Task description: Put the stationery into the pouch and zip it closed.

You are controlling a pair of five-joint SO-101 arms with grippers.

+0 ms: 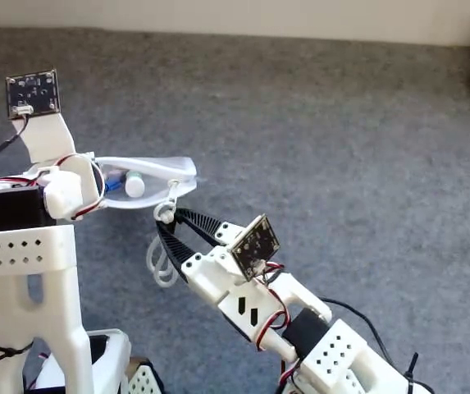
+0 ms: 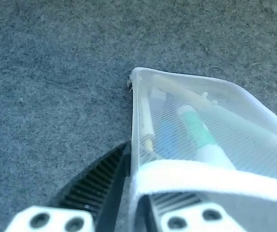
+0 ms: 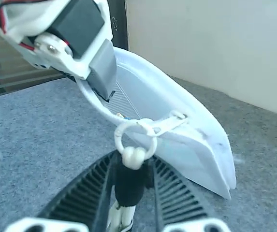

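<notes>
Translucent white mesh marks the pouch (image 1: 148,174), held just off the grey table (image 1: 341,123) at its left side, about midway front to back, the stationery (image 2: 198,133) already visible inside. The left gripper (image 2: 131,169) is clamped on one end of the pouch. The right gripper (image 3: 131,166) has its fingers closed together on the zip pull (image 3: 128,186), which hangs from the slider (image 3: 165,123) on the pouch's upper edge. How much of the zip is left to run is hard to read.

The likeliest failure is a slip. The pull is a thin, dangling thing, and a sharp tug could draw it out from between the fingers and leave the slider where it stands. A pull angled away from the zip's line could buckle the soft mesh and jam the slider. Too hard a pull could drag the pouch from the left gripper's narrow hold and drop it, with its contents, onto the table.
</notes>
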